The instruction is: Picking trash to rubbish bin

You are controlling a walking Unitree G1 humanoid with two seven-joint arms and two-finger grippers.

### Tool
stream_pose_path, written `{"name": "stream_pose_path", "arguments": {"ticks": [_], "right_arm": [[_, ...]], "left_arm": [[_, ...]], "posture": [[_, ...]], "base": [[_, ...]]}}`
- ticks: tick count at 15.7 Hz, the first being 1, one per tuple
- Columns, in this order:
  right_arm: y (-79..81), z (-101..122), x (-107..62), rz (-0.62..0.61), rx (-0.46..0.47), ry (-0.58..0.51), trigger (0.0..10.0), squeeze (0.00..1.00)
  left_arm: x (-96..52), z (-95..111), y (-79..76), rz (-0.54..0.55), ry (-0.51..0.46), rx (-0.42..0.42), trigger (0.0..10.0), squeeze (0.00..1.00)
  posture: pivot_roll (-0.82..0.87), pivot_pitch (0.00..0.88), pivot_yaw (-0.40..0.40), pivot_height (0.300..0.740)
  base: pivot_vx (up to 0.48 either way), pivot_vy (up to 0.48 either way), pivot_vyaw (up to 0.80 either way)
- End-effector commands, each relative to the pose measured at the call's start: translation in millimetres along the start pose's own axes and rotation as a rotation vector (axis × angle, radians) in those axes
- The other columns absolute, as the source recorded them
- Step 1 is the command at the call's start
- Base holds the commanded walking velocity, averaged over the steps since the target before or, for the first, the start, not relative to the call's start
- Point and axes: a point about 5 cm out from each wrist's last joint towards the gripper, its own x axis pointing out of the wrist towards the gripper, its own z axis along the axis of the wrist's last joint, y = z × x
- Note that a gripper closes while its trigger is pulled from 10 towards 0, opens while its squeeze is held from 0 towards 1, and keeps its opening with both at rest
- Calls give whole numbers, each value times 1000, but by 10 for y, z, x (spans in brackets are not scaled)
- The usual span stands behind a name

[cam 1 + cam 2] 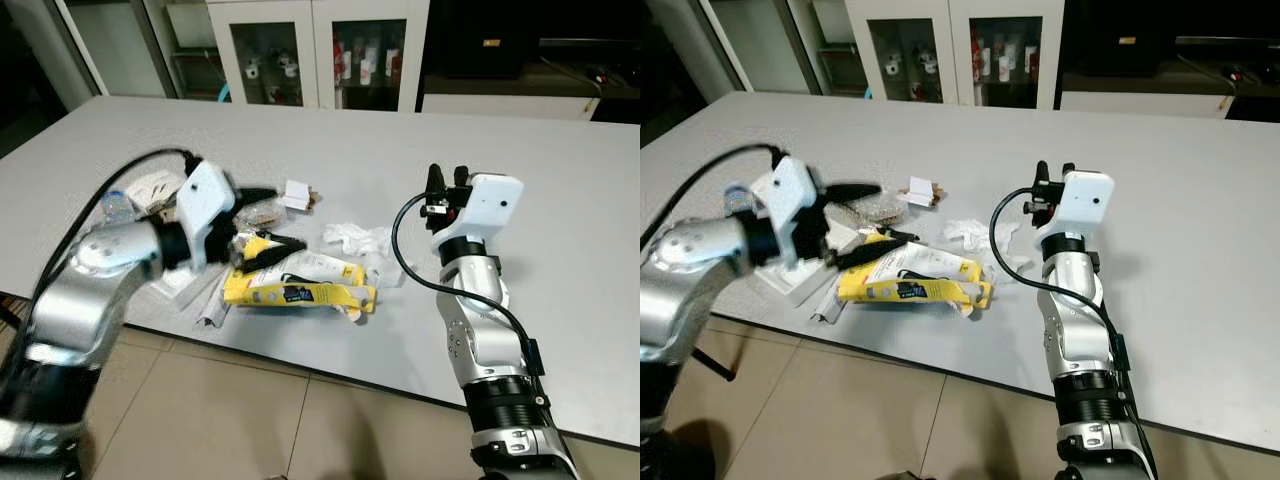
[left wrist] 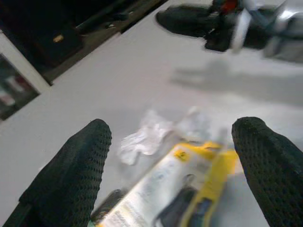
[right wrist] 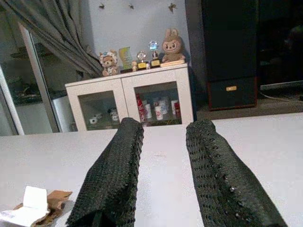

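The fingers (image 2: 75, 175) of the left gripper (image 1: 268, 218) are spread wide, holding nothing, above a yellow-and-white wrapper (image 1: 300, 285) lying near the front edge of the grey desk (image 1: 560, 190); its print cannot be read. The right gripper (image 1: 445, 182) is held about level over the desk, well apart from the trash, its fingers (image 3: 111, 179) a little apart and empty.
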Motion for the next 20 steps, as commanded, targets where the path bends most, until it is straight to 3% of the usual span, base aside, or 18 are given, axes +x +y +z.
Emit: {"name": "stream_pose_path", "arguments": {"ticks": [1, 2, 4, 6, 7, 8, 10, 15, 16, 17, 20], "right_arm": [[30, -60, -26, 16, 0, 30, 10000, 0], [36, -69, -28, 18, 0, 35, 10000, 0], [52, -81, -35, 24, 0, 40, 10000, 0], [55, -86, -39, 25, -1, 43, 10000, 0], [50, -87, -39, 22, -1, 44, 10000, 0], [47, -89, -39, 22, -1, 45, 10000, 0], [58, -96, -41, 29, -1, 50, 10000, 0], [57, -89, -27, 36, -3, 54, 10000, 0], [63, -86, -24, 39, -4, 54, 10000, 0], [64, -83, -23, 40, -3, 54, 10000, 0], [63, -76, -17, 39, -2, 51, 10000, 0]], "left_arm": [[-91, 66, -45, -58, -16, -22, 10000, 0], [-122, 20, -113, -105, 4, -47, 10000, 0], [-137, -215, -326, -206, 146, -24, 10000, 0], [-128, -273, -520, -303, 180, -24, 10000, 0], [-115, -246, -568, -318, 168, -21, 10000, 675], [-107, -243, -547, -304, 173, -9, 10000, 1000], [-115, -286, -521, -294, 214, 17, 10000, 1000], [-57, -497, -448, -206, 447, 174, 10000, 1000], [-1, -588, -431, -155, 492, 197, 10000, 220], [31, -635, -420, -130, 500, 217, 10000, 0], [74, -692, -405, -80, 497, 259, 10000, 0]], "posture": [[35, 0, 115, 740], [36, 0, 117, 740], [32, 0, 121, 740], [28, 0, 123, 740], [31, 0, 123, 740], [33, 0, 122, 740], [33, 0, 122, 740], [39, 10, 111, 740], [38, 14, 107, 740], [38, 16, 106, 740], [40, 20, 105, 740]], "base": [[0, 0, 0], [0, 0, 0], [0, 0, 0], [0, 0, 0], [0, 0, 0], [0, 0, 0], [0, 0, 0], [0, 0, 0], [0, 0, 0], [0, 0, 0], [0, 0, 0]]}}
